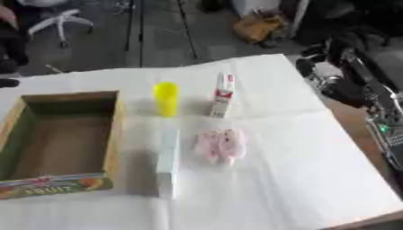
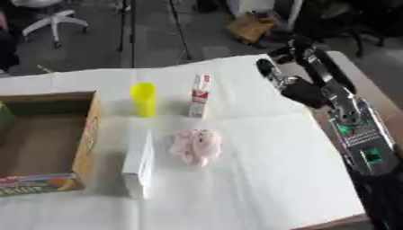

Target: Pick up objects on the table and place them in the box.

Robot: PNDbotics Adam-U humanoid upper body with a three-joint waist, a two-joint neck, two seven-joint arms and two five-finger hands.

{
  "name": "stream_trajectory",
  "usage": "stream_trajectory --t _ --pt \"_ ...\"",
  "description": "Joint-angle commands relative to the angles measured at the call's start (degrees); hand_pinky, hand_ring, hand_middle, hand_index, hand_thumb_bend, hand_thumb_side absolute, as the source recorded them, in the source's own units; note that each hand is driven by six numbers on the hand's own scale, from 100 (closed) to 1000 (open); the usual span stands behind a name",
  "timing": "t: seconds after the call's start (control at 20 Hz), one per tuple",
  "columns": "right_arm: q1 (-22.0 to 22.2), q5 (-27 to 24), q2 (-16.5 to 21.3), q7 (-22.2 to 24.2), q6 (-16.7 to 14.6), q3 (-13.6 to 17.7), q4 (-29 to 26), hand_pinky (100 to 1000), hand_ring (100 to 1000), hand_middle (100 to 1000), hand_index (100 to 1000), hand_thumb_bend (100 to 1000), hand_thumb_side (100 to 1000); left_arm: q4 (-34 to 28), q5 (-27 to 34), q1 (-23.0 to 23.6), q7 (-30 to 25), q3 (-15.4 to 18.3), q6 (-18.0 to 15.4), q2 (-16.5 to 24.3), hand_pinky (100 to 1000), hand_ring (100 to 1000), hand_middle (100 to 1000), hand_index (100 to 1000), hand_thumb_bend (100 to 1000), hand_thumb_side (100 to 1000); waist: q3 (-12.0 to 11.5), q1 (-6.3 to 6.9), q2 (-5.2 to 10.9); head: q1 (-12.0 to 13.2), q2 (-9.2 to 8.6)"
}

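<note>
A table [image 1: 299, 179] covered in white sheeting carries everything, and the cardboard box [image 1: 115, 134] is set at its left edge with its open top facing up, so that things can be dropped in from above; nothing is seen inside it. Four objects are grouped near the table's middle, just right of the box, apart from one another, so each can be taken singly. A long white carton [image 1: 167, 161] is laid flat beside the box's right wall. A soft pink bundle [image 1: 220, 145] is lying to its right. Toward the far edge, a yellow cup [image 1: 165, 98] is standing upright, and a small red-and-white carton [image 1: 223, 95] is standing upright beside it. The right hand [image 2: 277, 67] is held above the table's far right corner, well apart from the objects; whether its fingers are spread or curled cannot be told. The left hand is only just seen, at the left edge of the left eye's view. By this judgement, no object has yet been boxed.
</note>
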State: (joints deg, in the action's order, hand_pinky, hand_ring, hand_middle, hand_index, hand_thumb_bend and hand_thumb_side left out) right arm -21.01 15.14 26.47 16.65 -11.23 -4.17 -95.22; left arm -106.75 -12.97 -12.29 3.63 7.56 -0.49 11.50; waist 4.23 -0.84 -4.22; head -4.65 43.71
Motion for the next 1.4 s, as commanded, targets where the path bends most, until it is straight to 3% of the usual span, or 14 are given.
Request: stream_trajectory --t 0.05,0.2,0.5,0.85,1.1,1.15,1.4 --pt "-2.6 0.6 2.7 6.5 -2.3 -1.2 1.5 770 791 931 887 453 678 -1.1 -0.2 -0.3 -0.1 -0.1 -0.1 0.7 661 714 628 770 543 909 -0.1 -0.08 0.67 -0.3 0.41" --pt "-4.0 1.1 2.9 8.3 -3.4 -1.8 3.0 772 794 930 888 460 675 -1.1 -0.2 -0.3 -0.1 -0.1 -0.1 0.7 661 714 628 770 543 909 -0.1 -0.08 0.71 -0.4 0.41" --pt "-8.4 5.7 2.5 11.7 -5.7 -6.0 7.5 780 801 913 885 524 629 -1.0 -0.1 -0.3 -0.4 -0.3 -0.2 0.7 662 713 627 769 542 909 -0.3 -0.14 0.82 -0.9 0.41" --pt "-14.1 16.2 -1.4 17.2 -9.4 -10.0 17.1 794 820 924 892 570 607 -0.9 0.0 -0.3 -0.6 -0.6 -0.3 0.7 662 712 626 769 540 909 -0.6 0.13 0.9 -1.5 0.41" --pt "-16.2 21.6 -3.4 18.8 -12.1 -10.6 22.9 797 823 924 896 584 605 -0.9 0.1 -0.2 -0.7 -0.6 -0.3 0.7 662 712 626 769 539 910 -0.6 0.23 0.91 -1.7 0.41" --pt "-16.5 22.1 -3.4 18.9 -12.2 -10.8 23.5 806 833 922 900 635 587 -0.9 0.1 -0.3 -0.7 -0.6 -0.3 0.7 662 712 626 769 539 910 -0.6 0.23 0.94 -1.8 0.41" --pt "-19.0 26.6 -4.9 19.7 -11.6 -10.8 28.2 814 840 918 901 646 588 -0.9 0.2 -0.3 -0.8 -0.8 -0.3 0.6 662 711 626 769 539 910 -0.7 0.37 1.09 -2.1 0.41"
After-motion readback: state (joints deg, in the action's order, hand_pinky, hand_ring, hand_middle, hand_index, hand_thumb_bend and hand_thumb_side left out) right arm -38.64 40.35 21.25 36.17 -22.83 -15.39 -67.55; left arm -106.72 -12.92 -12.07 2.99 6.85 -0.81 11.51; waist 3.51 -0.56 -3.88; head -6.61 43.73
